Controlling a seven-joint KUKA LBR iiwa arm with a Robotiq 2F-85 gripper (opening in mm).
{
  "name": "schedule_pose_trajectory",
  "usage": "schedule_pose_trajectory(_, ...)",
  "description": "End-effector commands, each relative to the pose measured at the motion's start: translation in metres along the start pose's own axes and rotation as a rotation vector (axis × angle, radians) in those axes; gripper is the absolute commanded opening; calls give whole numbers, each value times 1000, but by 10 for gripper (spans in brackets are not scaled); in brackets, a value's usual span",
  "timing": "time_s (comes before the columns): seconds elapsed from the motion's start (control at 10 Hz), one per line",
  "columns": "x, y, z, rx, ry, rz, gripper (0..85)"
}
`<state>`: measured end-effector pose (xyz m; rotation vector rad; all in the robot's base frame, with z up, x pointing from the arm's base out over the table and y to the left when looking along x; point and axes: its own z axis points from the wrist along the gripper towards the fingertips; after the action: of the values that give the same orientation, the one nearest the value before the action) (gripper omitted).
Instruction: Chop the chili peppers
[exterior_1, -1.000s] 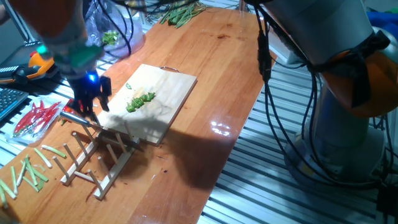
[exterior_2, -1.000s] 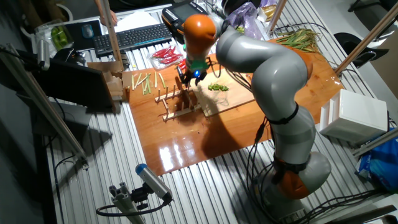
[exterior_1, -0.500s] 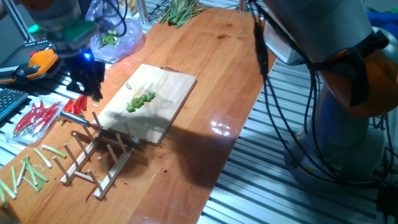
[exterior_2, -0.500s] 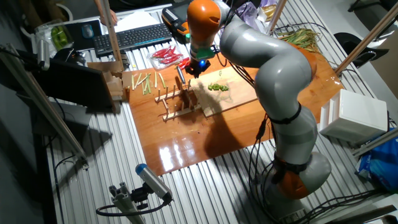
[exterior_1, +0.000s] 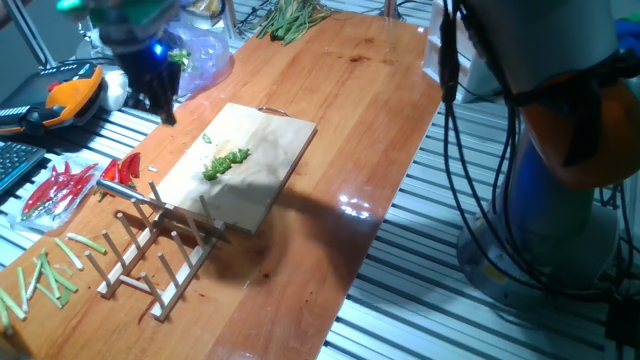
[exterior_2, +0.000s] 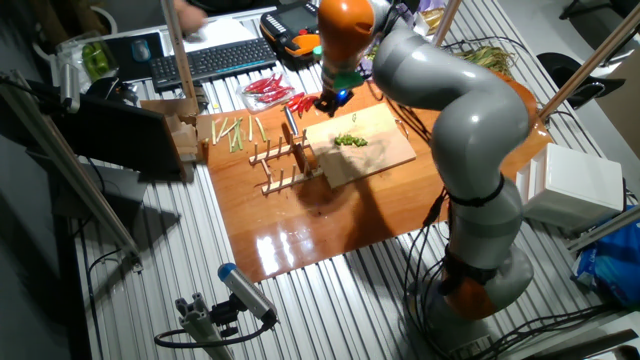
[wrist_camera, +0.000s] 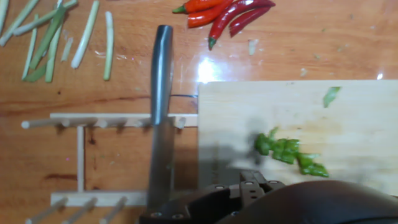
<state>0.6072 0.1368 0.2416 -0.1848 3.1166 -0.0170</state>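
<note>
The chili peppers (exterior_1: 225, 163) are a small heap of bright green cut bits on the wooden board (exterior_1: 275, 140), also seen in the other fixed view as green bits (exterior_2: 349, 141) on the board (exterior_2: 385, 155). In the hand view the chili bits (wrist_camera: 289, 152) lie just above the dark hand body. My gripper (exterior_1: 160, 95) hangs above the board's far left corner, shut and empty, well clear of the bits; the other fixed view shows the gripper (exterior_2: 328, 101) too. A knife (wrist_camera: 161, 93) rests across the wooden rack (wrist_camera: 81, 155), left of the board.
Long red chilies (exterior_1: 60, 185) lie left of the knife handle (exterior_1: 118, 186). Pale green stalk sticks (exterior_1: 45, 275) are scattered by the rack (exterior_1: 150, 260). A plastic bag (exterior_1: 195, 60) and a bundle of green stalks (exterior_1: 290, 20) sit at the far end; a keyboard (exterior_2: 210, 60) lies at the left edge.
My gripper has lifted off the knife at the rack and drawn back towards the board's far corner. The knife stays on the rack; the chili bits have not moved.
</note>
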Motion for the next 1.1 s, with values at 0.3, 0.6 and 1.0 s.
schedule_pose_trajectory(0.3, 0, 4, -3, -2, 12, -13, 0)
schedule_pose_trajectory(0.6, -2, 9, -3, 6, 11, -3, 0)
schedule_pose_trajectory(1.0, -2, 13, -3, -1, 26, -8, 0)
